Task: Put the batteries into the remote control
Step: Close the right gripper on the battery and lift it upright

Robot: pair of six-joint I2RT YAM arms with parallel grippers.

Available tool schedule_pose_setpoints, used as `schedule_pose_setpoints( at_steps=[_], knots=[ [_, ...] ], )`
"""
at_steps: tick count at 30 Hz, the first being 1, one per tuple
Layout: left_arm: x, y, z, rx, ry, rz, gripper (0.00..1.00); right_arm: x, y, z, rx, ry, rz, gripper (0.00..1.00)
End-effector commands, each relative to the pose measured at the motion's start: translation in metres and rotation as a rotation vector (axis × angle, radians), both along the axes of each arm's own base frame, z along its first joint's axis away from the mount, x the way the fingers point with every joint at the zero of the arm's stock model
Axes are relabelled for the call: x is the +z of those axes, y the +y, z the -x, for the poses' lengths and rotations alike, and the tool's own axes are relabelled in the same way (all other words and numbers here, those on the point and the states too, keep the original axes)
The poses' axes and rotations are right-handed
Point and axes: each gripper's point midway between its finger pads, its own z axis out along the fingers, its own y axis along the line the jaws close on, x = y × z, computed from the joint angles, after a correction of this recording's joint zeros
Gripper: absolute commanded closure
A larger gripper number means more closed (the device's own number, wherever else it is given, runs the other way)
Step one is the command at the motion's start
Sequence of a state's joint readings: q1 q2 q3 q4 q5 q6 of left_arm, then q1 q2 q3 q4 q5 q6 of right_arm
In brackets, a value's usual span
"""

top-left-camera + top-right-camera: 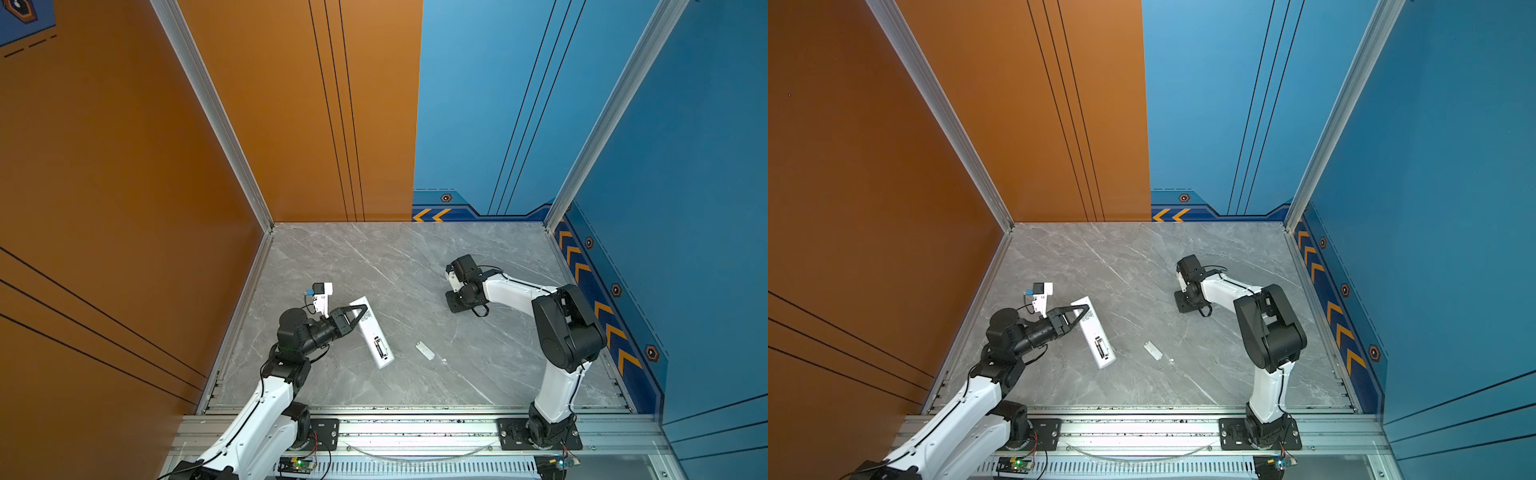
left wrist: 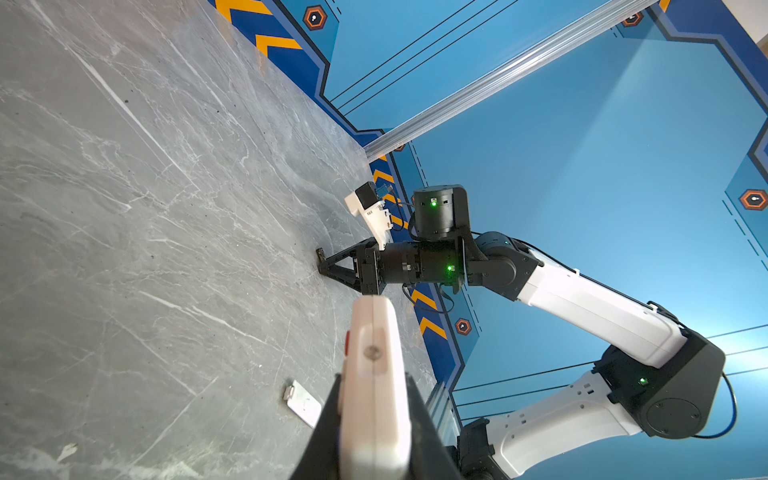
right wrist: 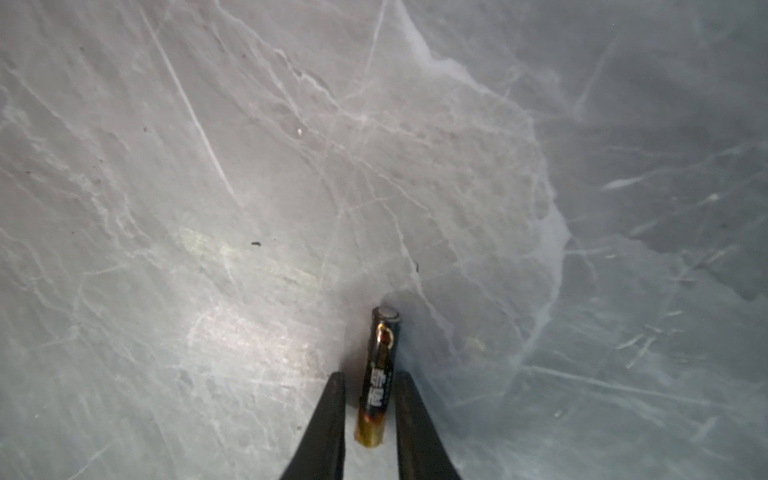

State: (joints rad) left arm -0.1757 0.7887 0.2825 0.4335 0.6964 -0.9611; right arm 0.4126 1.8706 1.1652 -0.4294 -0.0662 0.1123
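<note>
Right gripper astride lying battery

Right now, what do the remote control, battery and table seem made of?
Remote control: probably plastic, white, smooth, slight sheen. Battery: likely metal under glossy black-and-gold printed wrap; bare grey end cap. Table: marble-look grey, pale veins; stone or laminate, unclear.

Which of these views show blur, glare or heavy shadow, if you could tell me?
Right wrist view: the battery is fairly crisp, the table beyond it soft, with a pale glare patch and a broad dark shadow. Left wrist view: the remote control, close to the lens, looks slightly soft; the right arm is sharp. Both top views: evenly lit, crisp.
</note>
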Motion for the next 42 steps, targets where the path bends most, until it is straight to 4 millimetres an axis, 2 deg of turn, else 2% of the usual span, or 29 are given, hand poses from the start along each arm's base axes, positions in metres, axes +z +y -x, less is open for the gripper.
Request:
schedule_pose_setpoints(
  at_steps=[1, 13, 19, 25, 35, 42],
  knots=[
    [0.010, 0.003, -0.002, 0.006, -0.046, 0.001, 1.00, -0.004, -0.003, 0.001, -0.006, 0.024, 0.040, 0.82],
    [0.011, 0.004, -0.002, 0.009, -0.050, 0.004, 1.00, -0.006, -0.003, 0.003, 0.000, 0.029, 0.059, 0.91],
    [0.010, 0.004, -0.001, 0.007, -0.048, 0.005, 1.00, -0.009, 0.004, 0.008, 0.022, 0.033, 0.057, 0.93],
    [0.009, 0.004, -0.002, 0.011, -0.044, 0.005, 1.00, -0.002, 0.027, 0.016, 0.070, 0.013, 0.019, 0.96],
    [0.009, 0.005, -0.002, 0.015, -0.045, 0.003, 1.00, 0.002, 0.071, 0.043, 0.166, 0.014, -0.013, 0.98],
    [0.008, 0.005, -0.001, 0.017, -0.045, 0.004, 1.00, -0.002, 0.087, 0.061, 0.209, 0.024, -0.009, 0.98]
  ],
)
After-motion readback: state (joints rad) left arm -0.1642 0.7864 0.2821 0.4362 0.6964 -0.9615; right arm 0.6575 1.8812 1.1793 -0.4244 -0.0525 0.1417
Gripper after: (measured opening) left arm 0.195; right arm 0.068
